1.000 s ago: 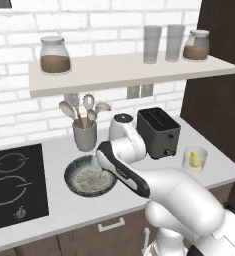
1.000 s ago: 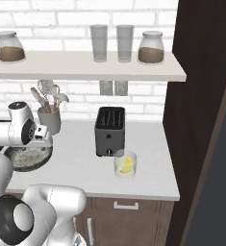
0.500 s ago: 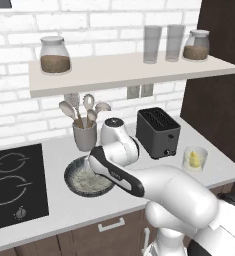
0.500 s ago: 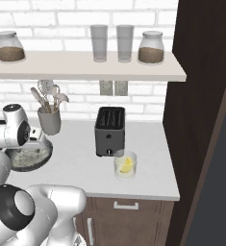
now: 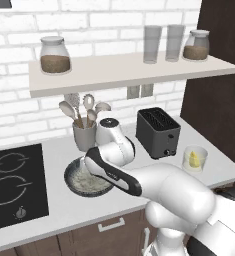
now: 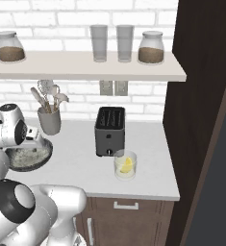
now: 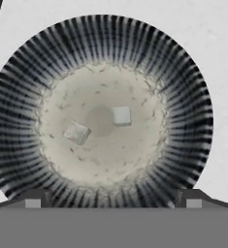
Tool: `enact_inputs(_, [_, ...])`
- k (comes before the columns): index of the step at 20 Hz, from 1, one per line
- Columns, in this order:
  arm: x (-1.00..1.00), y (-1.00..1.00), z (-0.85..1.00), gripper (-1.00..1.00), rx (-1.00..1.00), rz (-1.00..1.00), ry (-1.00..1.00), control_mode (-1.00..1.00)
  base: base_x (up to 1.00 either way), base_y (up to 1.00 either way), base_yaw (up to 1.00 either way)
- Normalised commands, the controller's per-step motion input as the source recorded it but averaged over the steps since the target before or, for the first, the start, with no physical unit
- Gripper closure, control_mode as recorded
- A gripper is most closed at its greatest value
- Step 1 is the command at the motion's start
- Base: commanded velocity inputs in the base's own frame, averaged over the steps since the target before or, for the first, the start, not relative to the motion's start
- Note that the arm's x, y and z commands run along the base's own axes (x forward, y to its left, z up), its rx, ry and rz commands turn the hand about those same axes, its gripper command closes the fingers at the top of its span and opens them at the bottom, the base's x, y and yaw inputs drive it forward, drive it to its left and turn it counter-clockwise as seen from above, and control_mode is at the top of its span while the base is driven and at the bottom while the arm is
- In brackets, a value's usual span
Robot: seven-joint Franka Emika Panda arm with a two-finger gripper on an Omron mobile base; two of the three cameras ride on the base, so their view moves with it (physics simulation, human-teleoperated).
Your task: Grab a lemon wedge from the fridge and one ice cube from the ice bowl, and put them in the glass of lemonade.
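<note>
The hand view alone shows two ice cubes (image 7: 77, 132) inside the ice bowl (image 7: 18, 97), ahead of the wide-open, empty gripper (image 7: 113, 201). Right of the bowl past the toaster (image 5: 158, 132), the glass of lemonade (image 5: 194, 159) holds a lemon wedge (image 6: 127, 165).

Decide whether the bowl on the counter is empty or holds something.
Not empty. The hand view shows two pale ice cubes lying apart on the speckled bottom of the bowl.

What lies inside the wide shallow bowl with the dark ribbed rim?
The wide ribbed bowl holds two pale ice cubes, one near the centre and one beside it, on its speckled floor. From the base cameras, the arm hides part of the inside.
</note>
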Motion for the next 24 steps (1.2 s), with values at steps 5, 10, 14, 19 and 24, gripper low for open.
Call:
enact_inputs(5, [0.43, 0.02, 0.0, -1.0, 0.0, 0.0, 0.0, -1.0, 0.0, 0.0, 0.0])
enact_inputs(10, [0.41, 0.04, -0.29, -1.0, 0.0, 0.0, 0.04, -1.0, 0.0, 0.0, 0.0])
enact_inputs(14, [0.13, 0.04, -0.55, -1.0, 0.01, 0.0, 0.03, -1.0, 0.0, 0.0, 0.0])
enact_inputs(19, [0.15, 0.17, -0.33, -1.0, 0.0, 0.0, 0.01, -1.0, 0.0, 0.0, 0.0])
enact_inputs(24, [0.09, 0.1, -0.25, -1.0, 0.0, 0.0, 0.01, -1.0, 0.0, 0.0, 0.0])
